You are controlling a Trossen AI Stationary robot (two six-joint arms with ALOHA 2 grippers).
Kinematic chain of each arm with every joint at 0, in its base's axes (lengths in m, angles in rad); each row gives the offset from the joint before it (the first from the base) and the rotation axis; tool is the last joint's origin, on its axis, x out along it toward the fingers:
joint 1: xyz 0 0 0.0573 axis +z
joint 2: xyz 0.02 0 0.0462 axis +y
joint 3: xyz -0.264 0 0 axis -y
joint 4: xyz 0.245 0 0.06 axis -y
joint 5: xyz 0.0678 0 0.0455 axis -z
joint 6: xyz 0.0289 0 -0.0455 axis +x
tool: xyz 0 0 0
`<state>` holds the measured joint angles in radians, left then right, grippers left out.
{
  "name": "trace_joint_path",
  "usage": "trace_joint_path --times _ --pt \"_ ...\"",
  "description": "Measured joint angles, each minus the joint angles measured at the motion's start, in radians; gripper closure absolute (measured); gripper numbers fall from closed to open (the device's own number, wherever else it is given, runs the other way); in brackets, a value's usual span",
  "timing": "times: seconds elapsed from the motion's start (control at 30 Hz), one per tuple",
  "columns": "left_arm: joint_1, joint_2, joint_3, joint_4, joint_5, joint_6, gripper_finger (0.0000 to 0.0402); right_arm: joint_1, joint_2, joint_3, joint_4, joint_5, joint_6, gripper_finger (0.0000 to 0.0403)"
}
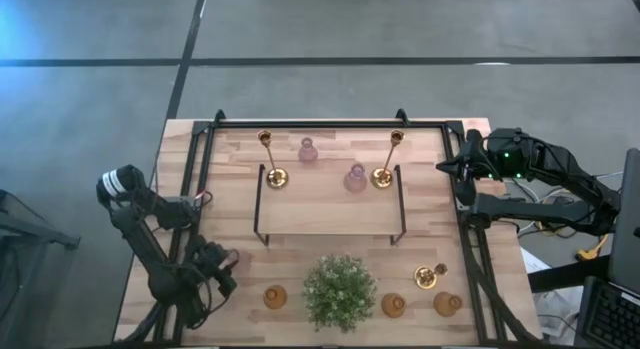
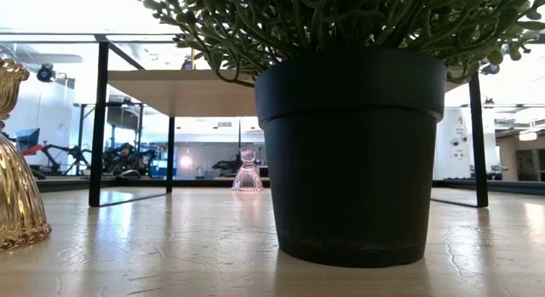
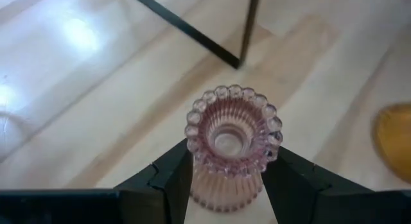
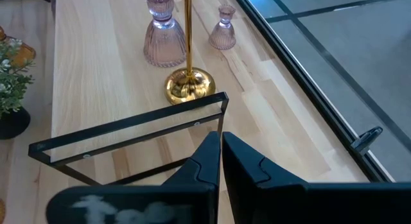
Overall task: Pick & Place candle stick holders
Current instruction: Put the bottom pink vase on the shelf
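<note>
The left pincer (image 3: 226,185) is still part open around a pink-lilac glass candle holder (image 3: 230,147), one dark finger on each side of its ribbed body below the beaded rim. The holder stands upright between the fingers, its long axis running straight up toward the wrist camera, so the socket shows as a ring from above. In the high view this pincer (image 1: 222,264) sits near the front left corner of the surface (image 1: 230,189), just beside an amber glass holder (image 1: 275,297); the pink holder itself is barely visible there under the arm. Whether its base rests on the wood or hangs clear I cannot tell.

Any placing move would, I judge, turn on keeping that axis vertical while carrying it toward the black wire-frame riser (image 1: 330,194) in the middle, which lies toward the back and right of the left pincer; one frame leg shows just beyond the holder in the left wrist view.

The right pincer (image 4: 220,161) is closed and empty, waiting at the right edge near a brass candlestick (image 4: 188,83). In the low view the potted plant (image 2: 349,144) blocks most of the surface.
</note>
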<state>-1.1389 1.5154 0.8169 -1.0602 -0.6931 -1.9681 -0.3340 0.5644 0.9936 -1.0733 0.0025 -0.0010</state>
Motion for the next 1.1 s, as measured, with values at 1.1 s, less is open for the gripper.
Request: trace_joint_path --times 1.1 --pt "-0.001 -0.001 -0.168 0.093 -0.188 -0.041 0.0269 0.000 0.000 0.000 0.000 0.000 0.000 0.0390"
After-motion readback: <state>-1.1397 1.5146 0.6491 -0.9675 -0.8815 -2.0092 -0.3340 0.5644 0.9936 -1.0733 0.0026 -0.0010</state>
